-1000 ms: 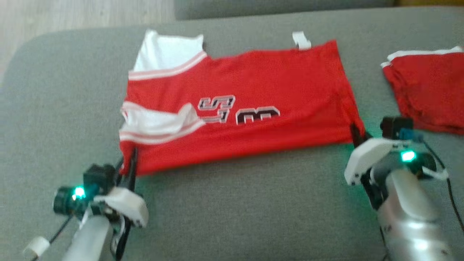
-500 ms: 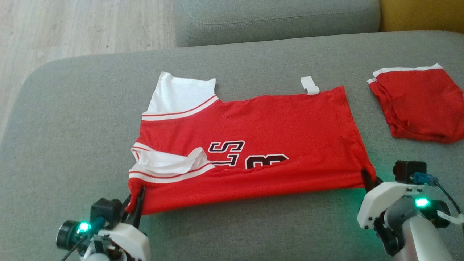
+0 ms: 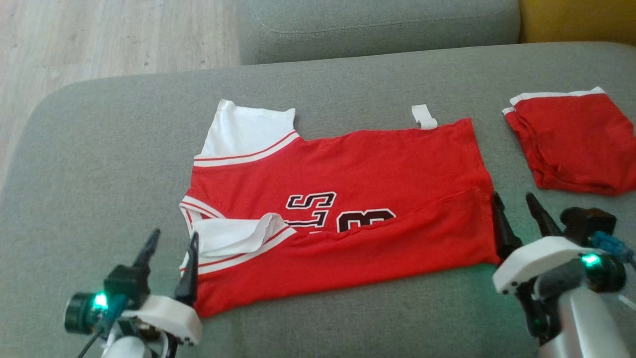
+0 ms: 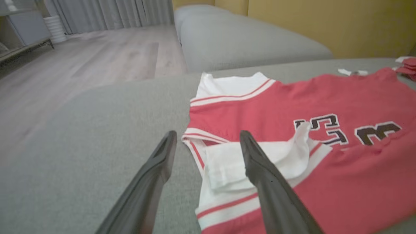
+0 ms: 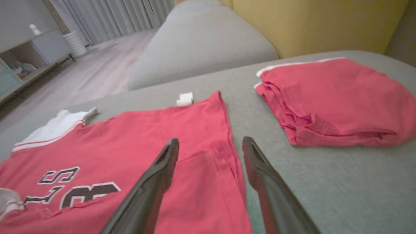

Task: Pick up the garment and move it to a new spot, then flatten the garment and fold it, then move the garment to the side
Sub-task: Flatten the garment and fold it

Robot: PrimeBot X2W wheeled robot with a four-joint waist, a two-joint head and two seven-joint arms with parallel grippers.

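Left gripper [image 3: 173, 237]: jaws wide, empty, astride near left corner of jersey [image 3: 348, 169].
Right gripper [image 3: 512, 199]: jaws wide, empty, astride right hem.
Lie of jersey: mid-cushion [image 3: 89, 164], near strip folded over.
Folded red garment [image 3: 576, 144]: far right edge, apart.

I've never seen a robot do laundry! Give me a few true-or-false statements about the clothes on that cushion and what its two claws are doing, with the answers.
1. The left gripper is clamped shut on the jersey. False: its fingers stand apart, open, one over the jersey's white sleeve and one over the cushion.
2. The jersey lies spread on a grey cushion. True.
3. A folded red garment lies on the robot's right of the jersey. True.
4. The right gripper holds the folded red garment. False: it is open at the jersey's right edge, apart from the folded pile.
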